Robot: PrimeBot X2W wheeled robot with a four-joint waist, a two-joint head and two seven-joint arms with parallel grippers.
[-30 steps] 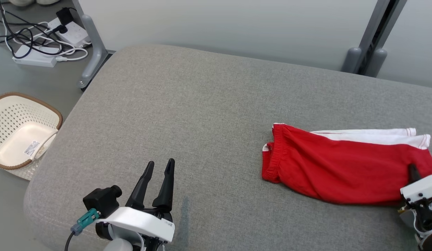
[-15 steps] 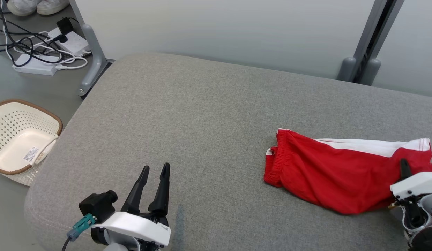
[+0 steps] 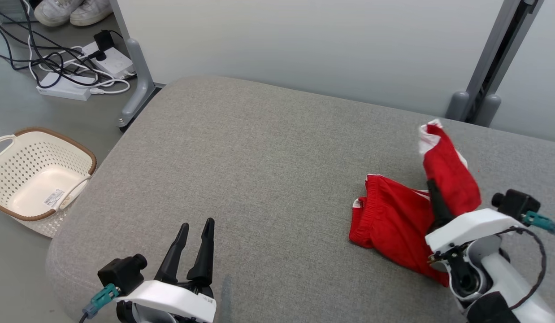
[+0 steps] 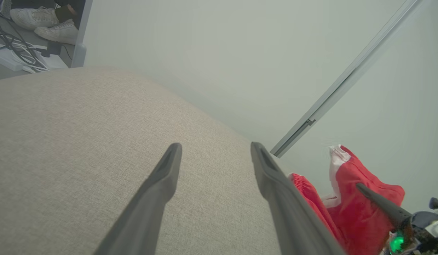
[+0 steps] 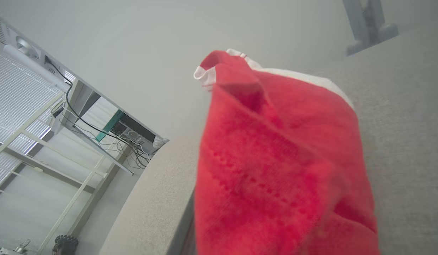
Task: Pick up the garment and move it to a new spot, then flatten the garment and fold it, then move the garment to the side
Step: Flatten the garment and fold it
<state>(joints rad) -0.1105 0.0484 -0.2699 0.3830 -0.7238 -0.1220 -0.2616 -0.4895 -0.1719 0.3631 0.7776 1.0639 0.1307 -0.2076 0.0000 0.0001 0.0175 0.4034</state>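
The garment (image 3: pixel 394 220) is a pair of red shorts with white trim, lying at the right of the grey cushion (image 3: pixel 259 148). My right gripper (image 3: pixel 434 197) is shut on the garment's leg end and holds it lifted, so red cloth (image 3: pixel 450 179) drapes over the fingers while the waistband end stays on the cushion. In the right wrist view the lifted garment (image 5: pixel 275 166) hangs close before the camera and hides the fingers. My left gripper (image 3: pixel 196 229) stands open over the cushion's front left, holding nothing. The left wrist view has its open fingers (image 4: pixel 162 184) and the garment (image 4: pixel 357 209) at the lower right.
A cream perforated basket (image 3: pixel 37 175) sits on the floor left of the cushion. Cables and power strips (image 3: pixel 75 67) lie on the floor at the back left, near a grey frame leg (image 3: pixel 140 80). A wall (image 3: pixel 304 40) runs behind the cushion.
My right gripper has risen and swung inward, lifting the garment's leg end off the cushion and bunching the cloth leftward. The head camera has shifted slightly. The left gripper stays put.
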